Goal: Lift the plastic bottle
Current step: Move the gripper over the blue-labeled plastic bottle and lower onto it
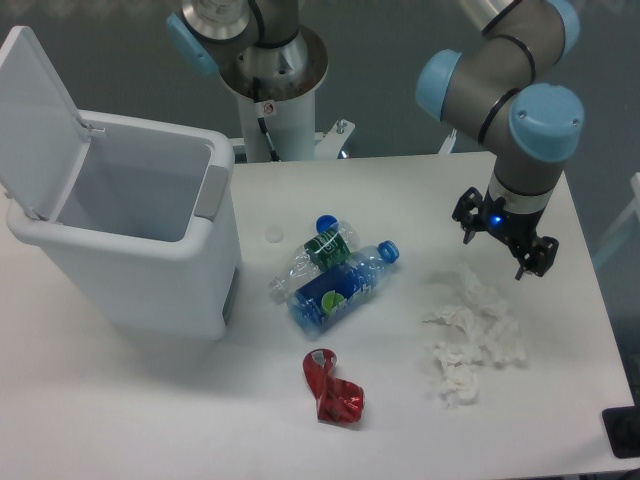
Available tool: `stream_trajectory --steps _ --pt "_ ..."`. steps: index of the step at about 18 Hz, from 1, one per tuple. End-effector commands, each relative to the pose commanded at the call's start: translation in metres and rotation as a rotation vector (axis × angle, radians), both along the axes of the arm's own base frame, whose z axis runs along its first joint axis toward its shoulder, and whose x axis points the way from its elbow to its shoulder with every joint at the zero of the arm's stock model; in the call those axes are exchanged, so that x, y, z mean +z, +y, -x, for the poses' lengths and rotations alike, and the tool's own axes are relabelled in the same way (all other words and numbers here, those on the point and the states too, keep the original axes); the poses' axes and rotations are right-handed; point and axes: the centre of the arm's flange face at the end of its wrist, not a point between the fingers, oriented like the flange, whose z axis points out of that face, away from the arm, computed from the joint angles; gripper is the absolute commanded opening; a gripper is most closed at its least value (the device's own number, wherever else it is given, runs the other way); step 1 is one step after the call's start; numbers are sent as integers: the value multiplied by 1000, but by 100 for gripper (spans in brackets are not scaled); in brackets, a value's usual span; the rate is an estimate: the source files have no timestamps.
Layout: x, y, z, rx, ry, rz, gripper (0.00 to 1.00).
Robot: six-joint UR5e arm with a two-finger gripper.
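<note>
Gripper (504,243) up on the right side of the bench, two dark fingers spread apart with nothing between them, hanging off the blue-jointed grey arm and well apart from anything it wants. Now, working from the front edge back: nearest us lies a crushed, shiny red can (332,388), just in front of the target, so a low sweep from the front could knock it. To its right sits a heap of crumpled white tissue (468,340), almost directly beneath the fingers; a straight descent here grabs paper, not bottle, or drags it along on the traverse. Centre of the bench, there's the prize: the larger clear plastic bottle (340,287) with the blue label and blue cap, lying on its side, cap pointing towards the back right. Trouble is, a smaller, thinner clear bottle with a green label (312,258) lies pressed against its far side, seemingly touching, so a wide closure may pinch both or shove the pair apart. A round, thin-walled body like that looks liable to roll or squash and squirt out under a grip off its middle. Left side, a white bin with its lid open (215,245) stands near the bottles, and a swing that way risks clipping its wall.
</note>
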Motion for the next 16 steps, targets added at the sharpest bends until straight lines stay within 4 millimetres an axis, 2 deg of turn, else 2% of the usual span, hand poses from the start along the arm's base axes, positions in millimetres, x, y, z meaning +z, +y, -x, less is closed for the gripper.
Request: stream_trajectory --steps 5,9,11,13,16 --pt "-3 3 -5 0 -8 -1 100" --pt "-17 17 -21 27 -53 -31 100" --pt "-22 21 -41 44 -85 -50 100" --pt "-39 23 -62 25 -128 -48 100" --pt "-41 39 -81 -14 -137 -41 100"
